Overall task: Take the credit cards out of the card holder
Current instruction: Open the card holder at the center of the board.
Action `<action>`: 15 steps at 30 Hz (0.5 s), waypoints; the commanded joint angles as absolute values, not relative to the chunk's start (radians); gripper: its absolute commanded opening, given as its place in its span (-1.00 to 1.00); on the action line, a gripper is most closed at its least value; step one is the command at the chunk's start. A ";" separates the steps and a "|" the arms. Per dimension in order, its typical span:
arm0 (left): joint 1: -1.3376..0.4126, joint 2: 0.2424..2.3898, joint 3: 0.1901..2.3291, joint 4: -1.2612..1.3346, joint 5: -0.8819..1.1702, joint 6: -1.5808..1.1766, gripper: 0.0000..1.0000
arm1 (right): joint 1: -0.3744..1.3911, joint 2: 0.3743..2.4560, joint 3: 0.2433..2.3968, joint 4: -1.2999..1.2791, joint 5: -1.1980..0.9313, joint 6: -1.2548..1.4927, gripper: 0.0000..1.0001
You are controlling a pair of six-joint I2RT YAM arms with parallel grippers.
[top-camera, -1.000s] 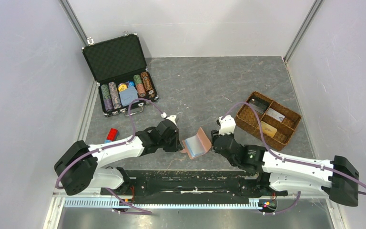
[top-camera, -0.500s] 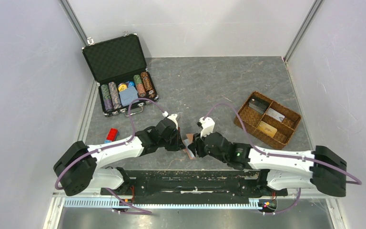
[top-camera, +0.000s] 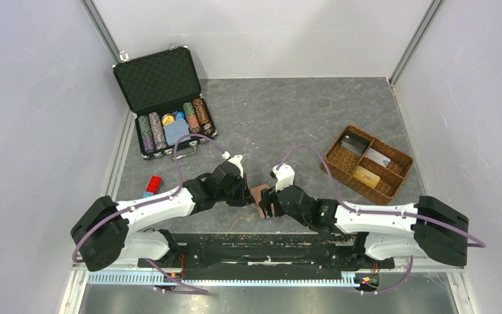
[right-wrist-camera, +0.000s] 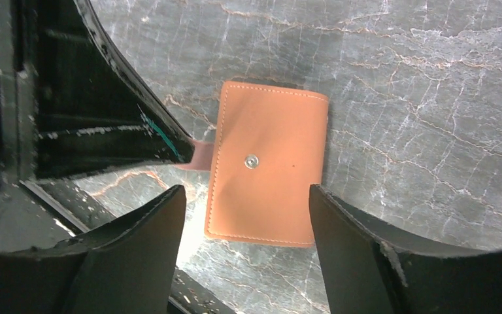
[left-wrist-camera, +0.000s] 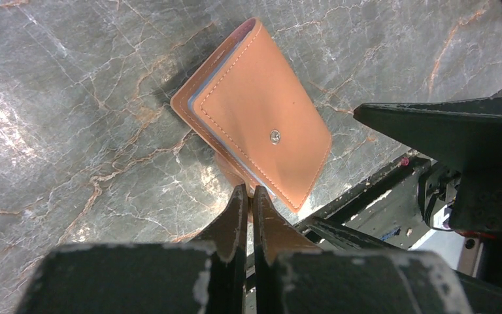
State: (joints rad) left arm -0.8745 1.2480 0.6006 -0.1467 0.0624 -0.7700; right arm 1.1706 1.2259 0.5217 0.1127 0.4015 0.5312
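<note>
Pinching the snap tab (right-wrist-camera: pixel 199 157) of the shut wallet (left-wrist-camera: pixel 261 131), left gripper (left-wrist-camera: pixel 248 193) anchors it; right gripper (right-wrist-camera: pixel 245 196), open above, should lift the flap.

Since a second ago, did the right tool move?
Yes. The right tool slid left, away from the woven tray, over the card holder.

Card holder (right-wrist-camera: pixel 268 171): tan leather bifold, folded shut, flat on grey marble table (right-wrist-camera: pixel 431 98). Stitched edges, snap stud (right-wrist-camera: pixel 251 160) mid top face, short tab (right-wrist-camera: pixel 201 156) sticking out one long side. Pale blue lining (left-wrist-camera: pixel 199 98) shows at the edge. Credit cards (top-camera: pixel 378 157) lie well apart in woven tray (top-camera: pixel 334 146): dark grey, white and tan, one per compartment.
</note>
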 commanded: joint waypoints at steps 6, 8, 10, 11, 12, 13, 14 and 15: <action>-0.871 1.211 0.575 -0.054 0.091 -0.837 -0.95 | 1.204 1.202 0.447 0.210 0.440 0.372 0.69; -0.871 1.210 0.575 -0.052 0.091 -0.838 -0.95 | 1.213 1.209 0.431 0.235 0.440 0.362 0.71; -0.871 1.213 0.577 -0.052 0.090 -0.836 -0.95 | 1.227 1.230 0.428 0.244 0.447 0.360 0.73; -0.871 1.214 0.578 -0.053 0.089 -0.835 -0.95 | 1.236 1.246 0.433 0.242 0.456 0.360 0.73; -0.871 1.213 0.577 -0.054 0.090 -0.835 -0.96 | 1.244 1.261 0.440 0.237 0.467 0.360 0.74; -0.871 1.213 0.578 -0.054 0.089 -0.836 -0.95 | 1.255 1.272 0.449 0.235 0.478 0.356 0.75; -0.871 1.213 0.578 -0.054 0.089 -0.836 -0.95 | 1.264 1.284 0.456 0.235 0.490 0.351 0.75; -0.871 1.213 0.577 -0.053 0.088 -0.836 -0.96 | 1.274 1.293 0.465 0.234 0.502 0.344 0.74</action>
